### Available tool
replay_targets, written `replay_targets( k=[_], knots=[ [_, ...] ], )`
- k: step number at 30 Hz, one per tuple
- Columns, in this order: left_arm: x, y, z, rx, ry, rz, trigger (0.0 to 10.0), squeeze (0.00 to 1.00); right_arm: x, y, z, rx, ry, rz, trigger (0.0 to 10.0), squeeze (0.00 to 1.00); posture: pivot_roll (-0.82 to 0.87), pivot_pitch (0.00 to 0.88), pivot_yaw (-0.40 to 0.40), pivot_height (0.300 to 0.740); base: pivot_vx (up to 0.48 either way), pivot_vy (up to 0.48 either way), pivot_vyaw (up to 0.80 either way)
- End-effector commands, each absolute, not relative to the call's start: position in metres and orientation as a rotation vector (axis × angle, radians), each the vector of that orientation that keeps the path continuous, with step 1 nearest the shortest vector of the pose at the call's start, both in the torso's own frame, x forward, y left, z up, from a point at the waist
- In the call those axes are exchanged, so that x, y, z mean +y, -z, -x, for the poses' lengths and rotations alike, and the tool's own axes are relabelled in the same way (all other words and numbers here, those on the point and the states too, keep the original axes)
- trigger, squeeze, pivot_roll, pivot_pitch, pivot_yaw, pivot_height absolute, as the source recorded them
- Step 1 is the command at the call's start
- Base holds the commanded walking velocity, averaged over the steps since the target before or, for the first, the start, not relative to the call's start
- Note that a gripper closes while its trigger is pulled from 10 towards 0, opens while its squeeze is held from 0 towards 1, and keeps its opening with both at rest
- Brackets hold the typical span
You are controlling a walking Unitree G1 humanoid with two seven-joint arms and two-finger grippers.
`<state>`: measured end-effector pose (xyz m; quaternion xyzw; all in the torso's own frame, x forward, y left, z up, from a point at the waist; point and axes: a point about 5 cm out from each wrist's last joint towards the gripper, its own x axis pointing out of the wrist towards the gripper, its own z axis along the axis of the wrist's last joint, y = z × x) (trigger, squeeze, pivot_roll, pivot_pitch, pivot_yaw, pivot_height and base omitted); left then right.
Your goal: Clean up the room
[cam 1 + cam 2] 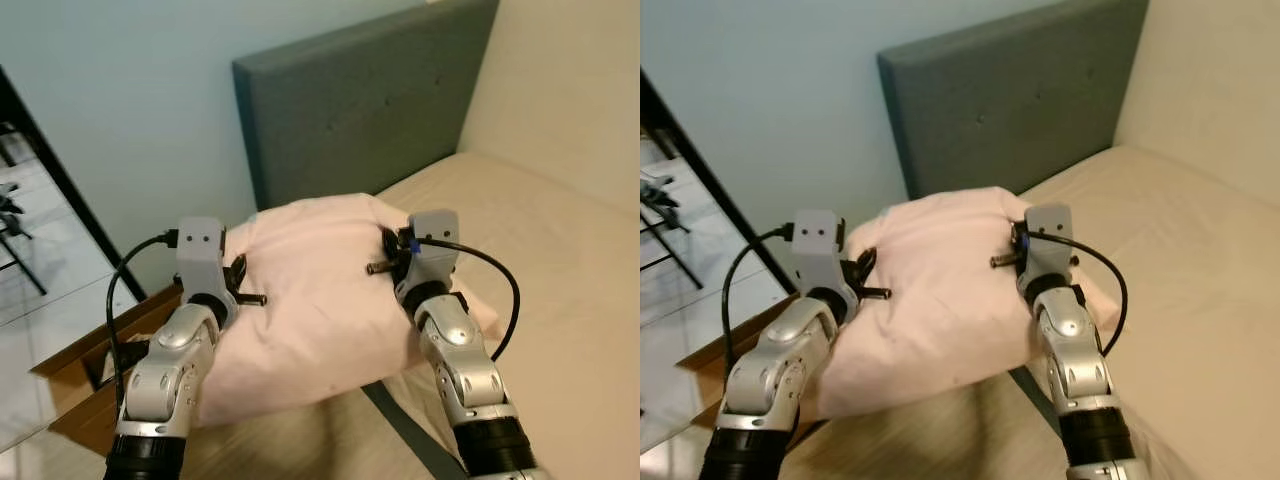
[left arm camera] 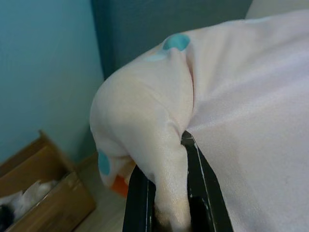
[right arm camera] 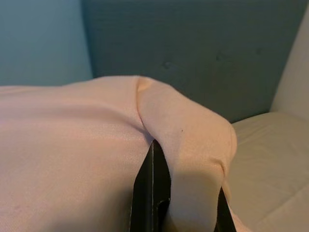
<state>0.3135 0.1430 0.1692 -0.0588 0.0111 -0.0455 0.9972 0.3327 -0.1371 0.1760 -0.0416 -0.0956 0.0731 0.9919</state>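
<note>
pillow (image 1: 320, 300), pale pink, held up between both arms at the edge of the bed, in front of the grey upholstered headboard (image 1: 370, 100). left gripper (image 2: 169, 193) is clamped on the pillow's left corner; in the left wrist view a fold of pink fabric is pinched between the two black fingers (image 2: 138, 203), and teal dots plus an orange patch show on the cloth. right gripper (image 3: 186, 193) grips the right side of the pillow the same way, with a bunched ridge of fabric squeezed between its fingers (image 3: 152, 193). from the head views both wrists sit level, one on each side of the pillow, whose lower edge hangs over the wooden floor (image 1: 290, 450) and the dark bed frame (image 1: 410, 430). beige mattress (image 1: 560, 280) runs off to the right, bare; the pillow's right part seems to overlap its corner, though contact is hard to tell from here. open cardboard box (image 1: 80, 380) stands on the floor by the left arm, against the light blue wall (image 1: 130, 120), with something white inside, too blurry to name. black cables loop from each wrist camera.
</note>
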Motion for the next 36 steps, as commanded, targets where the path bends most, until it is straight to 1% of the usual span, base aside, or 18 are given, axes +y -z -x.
replay_targets(
  k=[1, 15, 32, 36],
  knots=[
    [0.1524, -0.1743, -0.312, -0.017, 0.048, 0.127, 10.0, 0.0, -0.141, -0.191, -0.3308, -0.276, -0.114, 0.082, 10.0, 0.0, -0.08, 0.071, 0.04, 0.74, 0.375, 0.0, 0.0],
    [0.1559, -0.1731, -0.3104, -0.02, 0.032, 0.137, 10.0, 0.0, -0.14, -0.1871, -0.3303, -0.266, -0.118, 0.088, 10.0, 0.0, -0.08, 0.073, 0.04, 0.74, 0.375, 0.0, 0.0],
    [0.1543, -0.174, -0.3126, -0.023, 0.043, 0.135, 10.0, 0.0, -0.1459, -0.1874, -0.3311, -0.265, -0.085, 0.096, 10.0, 0.0, -0.08, 0.072, 0.044, 0.74, 0.357, 0.0, 0.0],
    [0.1535, -0.1742, -0.313, -0.024, 0.047, 0.135, 10.0, 0.0, -0.1475, -0.1866, -0.3307, -0.257, -0.079, 0.072, 10.0, 0.0, -0.08, 0.074, 0.048, 0.74, 0.351, 0.0, 0.0]
  ],
)
